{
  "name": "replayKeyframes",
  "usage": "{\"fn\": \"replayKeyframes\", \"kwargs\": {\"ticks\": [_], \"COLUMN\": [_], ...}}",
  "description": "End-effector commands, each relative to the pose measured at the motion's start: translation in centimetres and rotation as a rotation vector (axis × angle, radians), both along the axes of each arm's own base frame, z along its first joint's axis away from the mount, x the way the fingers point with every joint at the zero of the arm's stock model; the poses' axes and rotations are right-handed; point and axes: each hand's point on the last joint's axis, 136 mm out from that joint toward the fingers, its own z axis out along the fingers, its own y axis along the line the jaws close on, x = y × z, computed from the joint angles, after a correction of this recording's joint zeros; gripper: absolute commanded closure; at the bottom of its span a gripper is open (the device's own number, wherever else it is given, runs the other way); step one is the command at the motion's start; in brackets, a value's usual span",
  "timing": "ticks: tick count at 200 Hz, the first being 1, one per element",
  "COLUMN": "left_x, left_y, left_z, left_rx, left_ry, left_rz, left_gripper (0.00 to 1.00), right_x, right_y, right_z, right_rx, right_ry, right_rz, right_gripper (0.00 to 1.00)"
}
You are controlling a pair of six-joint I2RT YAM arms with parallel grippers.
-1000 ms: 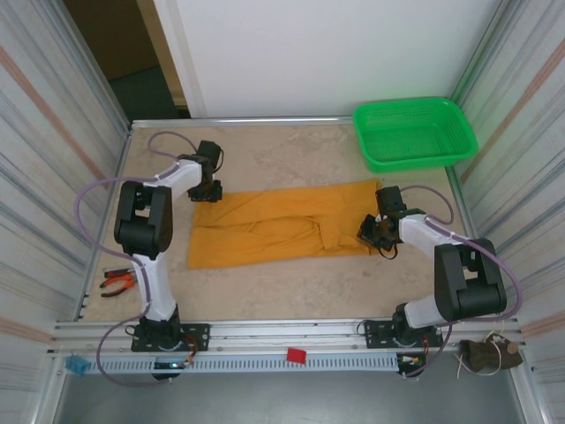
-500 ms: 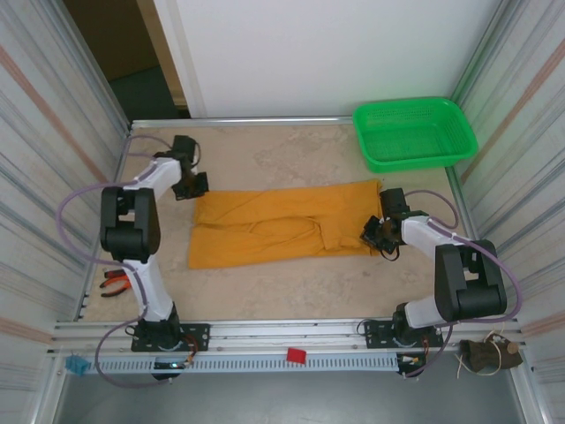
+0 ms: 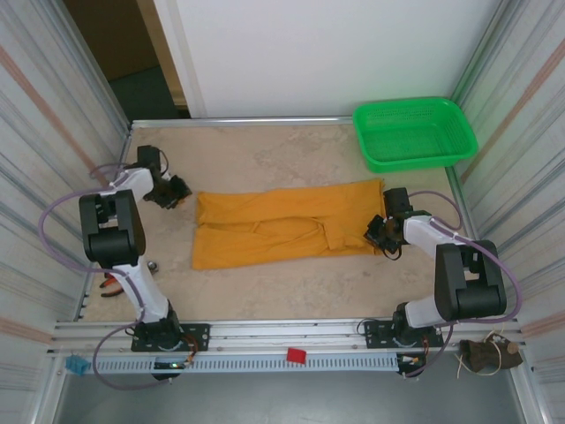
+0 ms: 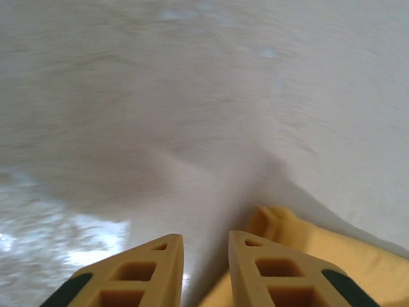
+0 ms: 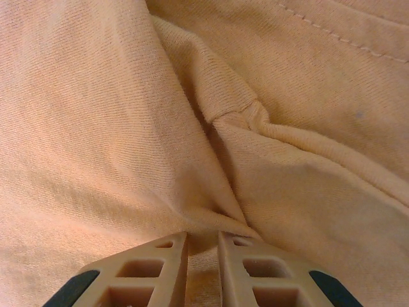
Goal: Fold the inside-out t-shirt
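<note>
The inside-out t-shirt [image 3: 282,225] lies flat on the table as a long mustard-orange band running left to right, folded over on itself. My right gripper [image 3: 375,232] sits low on its right end. In the right wrist view that gripper [image 5: 202,235] is shut, with a ridge of the t-shirt [image 5: 96,128] pinched between the fingers. My left gripper [image 3: 177,190] hovers over bare table just left of the shirt's far left corner. In the left wrist view its jaws [image 4: 206,238] stand slightly open with nothing between them, and the t-shirt's corner [image 4: 332,256] lies beside the right finger.
A green basket [image 3: 415,132] stands at the table's far right corner. Red-handled pliers [image 3: 115,283] lie at the left edge near the left arm's base. Corrugated walls close in both sides. Bare table surface [image 3: 282,159] lies beyond the shirt.
My left gripper has let go of the shirt's far left corner and drawn away to the left, jaws now slightly apart. The right gripper has barely moved and keeps its pinch.
</note>
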Motion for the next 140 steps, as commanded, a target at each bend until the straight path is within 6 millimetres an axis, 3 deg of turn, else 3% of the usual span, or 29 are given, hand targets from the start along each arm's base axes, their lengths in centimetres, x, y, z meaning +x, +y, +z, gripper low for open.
{"fn": "replayKeyframes", "kwargs": {"ticks": [1,19,34,63,90,140], "left_x": [0.1,-0.4,-1.4,-4.1,-5.4,-5.1], "left_y": [0.5,-1.2,-3.7,-6.9,-6.9,-6.1], "left_z": [1.3,3.5,4.8,4.4,3.2,1.6], "left_rx": [-0.005,0.024,0.088,0.288,0.509,0.569], "left_ry": [-0.040,-0.095,-0.132,-0.075,-0.006,0.040], "left_rz": [0.036,-0.031,-0.131,-0.302,-0.367,-0.327], "left_gripper": [0.74,0.73,0.69,0.67,0.63,0.60], "right_x": [-1.9,-1.8,-1.9,-1.9,-2.0,-2.1], "right_y": [-1.4,-1.5,-1.5,-1.7,-1.6,-1.6], "right_z": [-1.5,-1.4,-1.4,-1.5,-1.5,-1.5], "right_rx": [-0.060,-0.065,-0.065,-0.072,-0.069,-0.065], "right_ry": [0.105,0.101,0.102,0.105,0.105,0.100], "right_rz": [-0.043,-0.043,-0.043,-0.044,-0.042,-0.044], "right_gripper": [0.81,0.81,0.81,0.81,0.81,0.82]}}
